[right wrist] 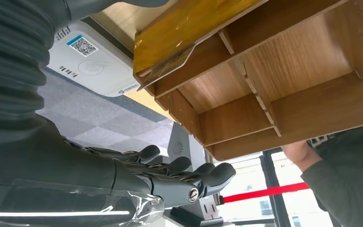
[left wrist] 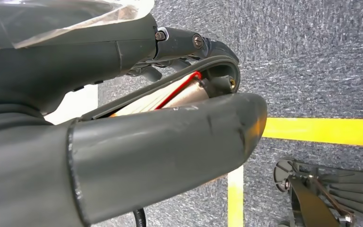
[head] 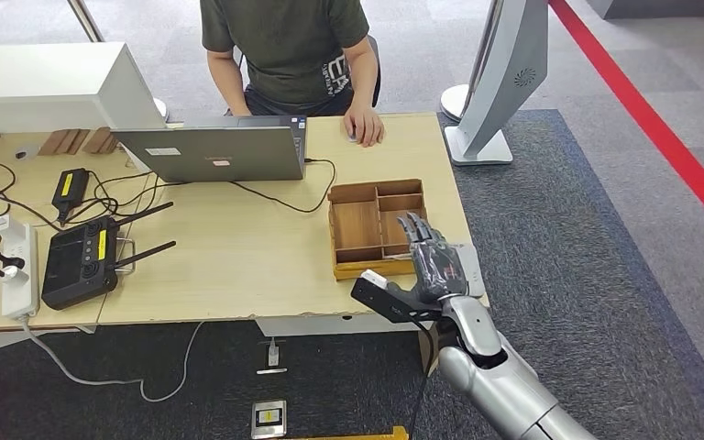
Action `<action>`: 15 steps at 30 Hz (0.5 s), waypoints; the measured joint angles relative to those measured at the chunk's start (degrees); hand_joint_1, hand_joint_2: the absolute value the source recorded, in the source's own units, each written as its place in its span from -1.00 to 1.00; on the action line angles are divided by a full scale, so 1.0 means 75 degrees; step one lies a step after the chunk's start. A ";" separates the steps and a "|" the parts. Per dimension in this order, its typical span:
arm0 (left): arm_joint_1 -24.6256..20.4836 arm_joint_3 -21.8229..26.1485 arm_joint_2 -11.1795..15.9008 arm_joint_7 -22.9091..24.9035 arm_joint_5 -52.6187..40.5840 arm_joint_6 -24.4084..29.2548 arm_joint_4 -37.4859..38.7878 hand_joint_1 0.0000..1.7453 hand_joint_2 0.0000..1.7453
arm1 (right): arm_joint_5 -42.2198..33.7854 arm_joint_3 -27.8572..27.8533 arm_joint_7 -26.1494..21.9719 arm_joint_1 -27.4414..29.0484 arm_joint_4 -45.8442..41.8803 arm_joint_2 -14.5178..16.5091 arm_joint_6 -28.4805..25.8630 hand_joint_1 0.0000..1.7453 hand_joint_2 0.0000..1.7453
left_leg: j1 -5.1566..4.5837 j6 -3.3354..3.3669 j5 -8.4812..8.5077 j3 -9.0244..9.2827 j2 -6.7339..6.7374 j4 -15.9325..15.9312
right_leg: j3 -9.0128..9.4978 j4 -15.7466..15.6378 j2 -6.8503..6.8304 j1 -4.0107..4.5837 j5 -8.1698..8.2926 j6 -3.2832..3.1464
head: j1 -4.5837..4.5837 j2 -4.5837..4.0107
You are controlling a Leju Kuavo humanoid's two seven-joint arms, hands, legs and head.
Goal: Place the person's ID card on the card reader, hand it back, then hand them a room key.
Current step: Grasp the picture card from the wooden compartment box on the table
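My right hand (head: 433,258) hovers with its fingers stretched out and nothing in them, over the near right corner of the wooden compartment tray (head: 376,187). The white card reader (head: 474,268) lies just right of that hand at the table's edge. In the right wrist view the fingers (right wrist: 179,174) are extended beside the tray (right wrist: 283,118) and the reader (right wrist: 94,61), which has a QR label. The person (head: 284,46) sits across the table with one hand (head: 364,124) resting on it. My left hand (left wrist: 160,146) hangs over the carpet, holding nothing.
A grey laptop (head: 211,151) stands mid-table with a cable running toward the tray. A black controller with antennas (head: 78,261), a power strip (head: 18,270) and loose cables lie at the left. A white stand (head: 490,92) rises off the table's far right corner.
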 joint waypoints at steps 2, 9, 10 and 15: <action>0.0000 0.0000 -0.0001 0.0006 0.0000 0.0000 0.0000 -1.00 -1.00 | -0.0013 0.0001 -0.0015 -0.0026 0.0113 0.0029 0.0000 -1.00 1.00 | 0.0000 0.0000 0.0000 0.0000 0.0000 0.0000 | -0.0001 0.0000 0.0000 0.0000 0.0000 0.0000 | -0.0001 0.0000; 0.0003 0.0000 -0.0004 0.0051 0.0025 0.0017 0.0000 -1.00 -1.00 | -0.0236 0.0009 -0.0189 -0.0140 0.0527 0.0133 -0.0053 -1.00 1.00 | 0.0000 -0.0001 -0.0001 -0.0001 0.0001 0.0000 | -0.0002 0.0000 0.0000 0.0000 0.0000 0.0000 | 0.0000 0.0000; 0.0004 0.0000 -0.0005 0.0058 0.0033 0.0025 0.0000 -1.00 -1.00 | -0.0235 0.0014 -0.0197 -0.0156 0.0584 0.0149 -0.0076 -1.00 1.00 | 0.0000 -0.0001 -0.0001 -0.0001 0.0001 0.0000 | -0.0002 0.0000 0.0000 0.0000 0.0000 0.0000 | 0.0000 0.0000; 0.0006 0.0000 -0.0006 0.0066 0.0048 0.0038 0.0000 -1.00 -1.00 | -0.0163 0.0057 -0.0203 -0.0248 0.0817 0.0188 -0.0242 -1.00 1.00 | 0.0000 -0.0001 0.0000 -0.0001 0.0001 0.0000 | -0.0002 0.0000 0.0000 0.0000 0.0000 0.0000 | -0.0001 0.0000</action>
